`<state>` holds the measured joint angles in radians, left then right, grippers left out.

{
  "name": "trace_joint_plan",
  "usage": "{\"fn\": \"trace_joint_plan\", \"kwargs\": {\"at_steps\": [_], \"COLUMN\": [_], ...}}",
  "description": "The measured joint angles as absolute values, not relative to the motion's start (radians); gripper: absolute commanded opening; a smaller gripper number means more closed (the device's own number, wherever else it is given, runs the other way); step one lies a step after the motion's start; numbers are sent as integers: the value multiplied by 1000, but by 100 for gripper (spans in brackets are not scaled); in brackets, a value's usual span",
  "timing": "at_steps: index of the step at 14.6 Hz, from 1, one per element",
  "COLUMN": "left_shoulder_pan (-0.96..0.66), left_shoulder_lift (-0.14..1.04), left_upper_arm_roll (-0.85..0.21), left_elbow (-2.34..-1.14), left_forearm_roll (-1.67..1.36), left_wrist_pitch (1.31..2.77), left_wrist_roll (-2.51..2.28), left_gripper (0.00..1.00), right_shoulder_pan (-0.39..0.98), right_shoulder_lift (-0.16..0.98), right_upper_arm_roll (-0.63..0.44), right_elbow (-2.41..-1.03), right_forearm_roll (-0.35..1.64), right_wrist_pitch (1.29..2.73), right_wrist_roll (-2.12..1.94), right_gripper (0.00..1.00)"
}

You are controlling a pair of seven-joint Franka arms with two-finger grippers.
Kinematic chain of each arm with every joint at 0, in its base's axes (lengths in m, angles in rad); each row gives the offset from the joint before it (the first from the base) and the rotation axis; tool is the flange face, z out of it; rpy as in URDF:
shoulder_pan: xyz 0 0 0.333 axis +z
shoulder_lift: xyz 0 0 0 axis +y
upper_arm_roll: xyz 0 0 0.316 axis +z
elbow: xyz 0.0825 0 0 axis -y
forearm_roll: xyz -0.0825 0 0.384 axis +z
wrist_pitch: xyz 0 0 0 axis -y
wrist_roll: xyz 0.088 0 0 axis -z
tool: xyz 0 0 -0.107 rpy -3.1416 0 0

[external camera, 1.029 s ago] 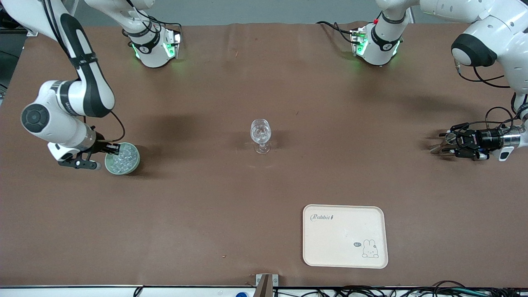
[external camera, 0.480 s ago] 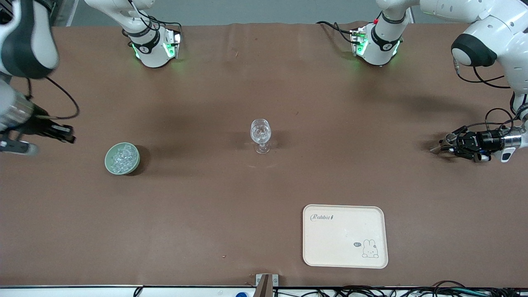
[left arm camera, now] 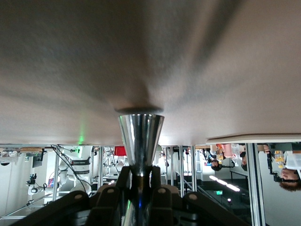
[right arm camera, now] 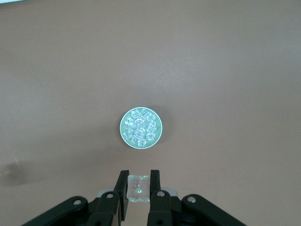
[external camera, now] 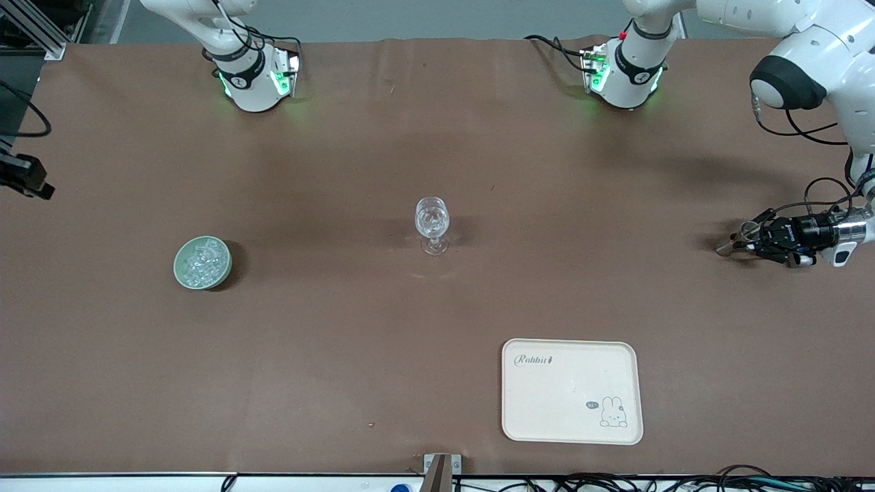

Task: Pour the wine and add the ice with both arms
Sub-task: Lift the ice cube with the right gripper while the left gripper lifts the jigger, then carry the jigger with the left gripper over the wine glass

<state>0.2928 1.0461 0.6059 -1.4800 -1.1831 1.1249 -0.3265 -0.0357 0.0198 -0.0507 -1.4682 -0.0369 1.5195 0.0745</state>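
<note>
Right wrist view: right gripper point(right arm camera: 138, 187) fingers pinch one clear ice cube point(right arm camera: 138, 186) high above the green bowl of ice point(right arm camera: 141, 128). Left gripper point(left arm camera: 139, 181) fingers clamp a shiny metal cone-shaped cup point(left arm camera: 140, 136) touching the brown tabletop point(external camera: 342, 328).

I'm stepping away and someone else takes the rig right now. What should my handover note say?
Right pincer: shut on an ice cube, high over the green bowl of ice at the right arm's end of the table.
Left pincer: shut on a metal cup, standing upright on the table at the left arm's end.
Glass: upright mid-table; contents cannot be told.
Tray: nearer the front camera than the glass, nothing on it.
Done: one cube picked, cup gripped.
Left: drop the cube in the glass, pour from the cup.
</note>
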Motion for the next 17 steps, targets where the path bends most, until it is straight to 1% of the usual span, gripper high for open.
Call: {"fn": "trace_joint_plan", "kwargs": {"at_steps": [2,4,8,10,13,15,17], "left_shoulder_pan": [269,220,180,185,184,178,163], "left_shoulder_lift": [1018,953,785,689,519,429,368], "left_upper_arm_roll": [604,599,505,425,262,157,77], "left_elbow": [-1484,-1516,-1655,-1756,-1910,-1972,-2007], "left_forearm_roll": [-1187,-1188,-1188,-1188,-1188,-1187,-1187], "left_wrist_pitch": [1099,1093,1116,1195,1366,1423,1476], "left_wrist_roll": [-331,-357,-380,-402,-490,-542,-595], "left_gripper": [2,1,1,1,0,0,0], "right_shoulder_pan": [-37,-43,-62,-65,-65,-65,-65], "right_shoulder_lift": [20,21,27,28,29,29,29], "right_upper_arm_roll": [-50,-51,-51,-47,-37,-34,-34], "right_elbow": [-1456,-1457,-1458,-1458,-1458,-1458,-1458], "right_forearm_roll": [-8,16,21,23,23,24,24], "right_wrist_pitch": [1516,1521,1521,1519,1514,1512,1512], "right_wrist_roll": [74,74,72,71,71,71,71], "right_gripper": [1,1,1,2,2,2,1]}}
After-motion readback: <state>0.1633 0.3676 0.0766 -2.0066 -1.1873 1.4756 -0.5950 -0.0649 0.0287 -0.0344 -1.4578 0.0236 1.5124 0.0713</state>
